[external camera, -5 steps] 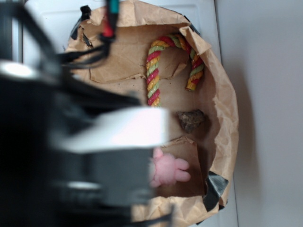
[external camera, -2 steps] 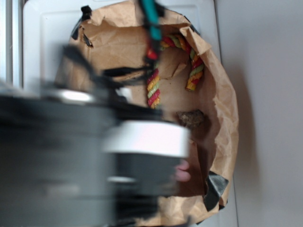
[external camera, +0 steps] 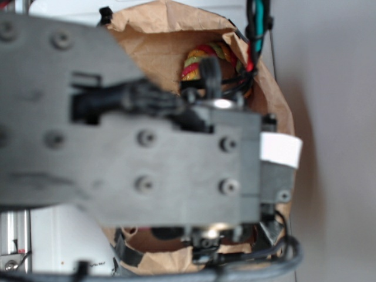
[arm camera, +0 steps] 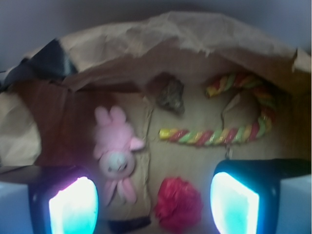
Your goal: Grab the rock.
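Note:
In the wrist view the rock (arm camera: 171, 94), a small dark grey-brown jagged lump, lies on the brown paper floor close under the far paper wall (arm camera: 161, 44). My gripper (arm camera: 153, 204) hangs open above the floor, its two glowing pads (arm camera: 73, 207) wide apart at the bottom corners, with nothing between them. The rock is well beyond the fingertips, slightly right of centre. In the exterior view the arm (external camera: 141, 147) covers the middle of the paper tray and hides the rock.
A pink plush bunny (arm camera: 116, 155) lies left of centre and a red wrinkly paper ball (arm camera: 178, 204) sits between the pads, lower down. A striped rope toy (arm camera: 229, 131) curves at the right. Crumpled paper walls ring the tray (external camera: 276, 111), with black tape (arm camera: 48, 61) at a corner.
The arm has swung right across the exterior view and now covers the rock, the bunny and most of the rope, which showed a second ago.

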Controlling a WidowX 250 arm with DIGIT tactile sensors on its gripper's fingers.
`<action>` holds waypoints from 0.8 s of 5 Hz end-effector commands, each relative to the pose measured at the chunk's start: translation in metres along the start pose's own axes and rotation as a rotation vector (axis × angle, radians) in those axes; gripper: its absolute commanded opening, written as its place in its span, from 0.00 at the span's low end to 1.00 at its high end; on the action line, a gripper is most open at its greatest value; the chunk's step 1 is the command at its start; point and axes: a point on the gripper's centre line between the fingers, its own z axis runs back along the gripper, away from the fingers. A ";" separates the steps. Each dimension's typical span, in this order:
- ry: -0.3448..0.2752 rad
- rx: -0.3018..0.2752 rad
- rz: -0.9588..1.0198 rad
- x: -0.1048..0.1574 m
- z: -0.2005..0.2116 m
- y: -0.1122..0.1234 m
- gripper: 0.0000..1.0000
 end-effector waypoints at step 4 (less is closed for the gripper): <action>-0.053 -0.007 0.017 0.022 -0.040 0.026 1.00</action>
